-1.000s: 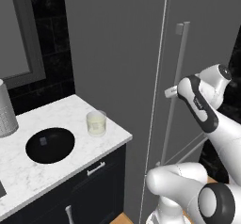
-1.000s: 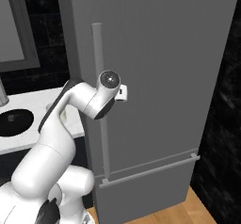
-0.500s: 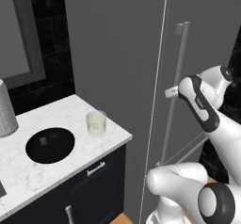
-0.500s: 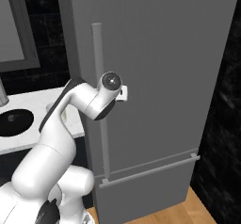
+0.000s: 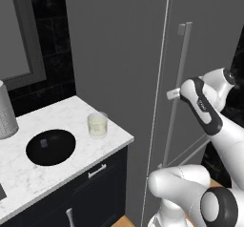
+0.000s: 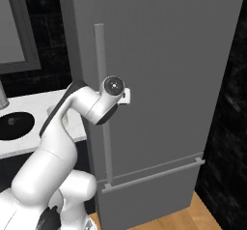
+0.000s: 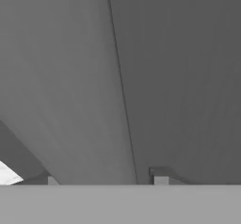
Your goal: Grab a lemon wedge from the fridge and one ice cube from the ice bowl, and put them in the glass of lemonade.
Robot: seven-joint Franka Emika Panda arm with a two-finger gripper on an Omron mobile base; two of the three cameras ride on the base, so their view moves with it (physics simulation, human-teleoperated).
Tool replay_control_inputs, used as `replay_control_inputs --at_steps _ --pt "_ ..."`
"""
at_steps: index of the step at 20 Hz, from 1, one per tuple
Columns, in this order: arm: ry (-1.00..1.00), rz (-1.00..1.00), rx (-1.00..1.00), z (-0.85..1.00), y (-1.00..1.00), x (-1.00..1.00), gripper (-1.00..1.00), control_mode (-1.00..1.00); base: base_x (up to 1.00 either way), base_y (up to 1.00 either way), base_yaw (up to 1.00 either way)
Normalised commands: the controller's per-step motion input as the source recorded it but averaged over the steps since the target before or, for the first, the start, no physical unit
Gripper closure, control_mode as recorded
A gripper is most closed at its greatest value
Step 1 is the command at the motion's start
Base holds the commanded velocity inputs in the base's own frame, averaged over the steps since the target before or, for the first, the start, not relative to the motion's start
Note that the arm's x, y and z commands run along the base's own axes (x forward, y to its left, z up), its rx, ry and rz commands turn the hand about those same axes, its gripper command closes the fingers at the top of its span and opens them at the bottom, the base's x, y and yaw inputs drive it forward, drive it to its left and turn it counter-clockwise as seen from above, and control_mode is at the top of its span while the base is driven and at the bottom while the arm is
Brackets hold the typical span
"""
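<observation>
The claw (image 5: 174, 94) is at the long vertical bar handle (image 5: 177, 87) of the fridge (image 5: 119, 54), about halfway up the bar; in the right base view the claw (image 6: 126, 96) sits against the same handle (image 6: 102, 103). Whether its jaws are apart or clamped on the bar cannot be told: the tips are too small in the base views and hidden in the hand view. The fridge doors are closed, the edge of the bar handle running up the hand view.

Left to right in the left base view:
- A pale textured cylinder (image 5: 5, 110) stands at the far left edge of the white marble table (image 5: 62, 173).
- The ice bowl (image 5: 50, 147), black and shallow, rests on the table right of it, with a pale ice cube (image 5: 44, 142) inside.
- The glass of lemonade (image 5: 97, 125) stands upright just right of the bowl, apart from it, near the table's right edge.
- Dark navy cabinet fronts (image 5: 90, 192) lie under the table.
- The fridge rises right of the table, well apart from the glass.

The lemon wedge cannot be seen with the fridge shut.
</observation>
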Motion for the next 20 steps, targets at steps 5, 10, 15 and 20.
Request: replay_control_inputs --at_steps 5,10,15,20 --pt "0.0 -0.1 -0.01 -0.05 0.14 0.11 1.0 -1.0 0.0 0.0 0.0" --pt "-0.04 -0.14 -0.01 0.01 -0.53 0.01 1.0 -1.0 0.0 0.0 0.0" --pt "-0.03 -0.13 0.0 0.02 -0.97 0.0 1.0 -1.0 0.0 0.0 0.0" --pt "0.0 -0.09 0.01 0.19 -1.0 -0.02 1.0 -1.0 0.0 0.0 0.0"
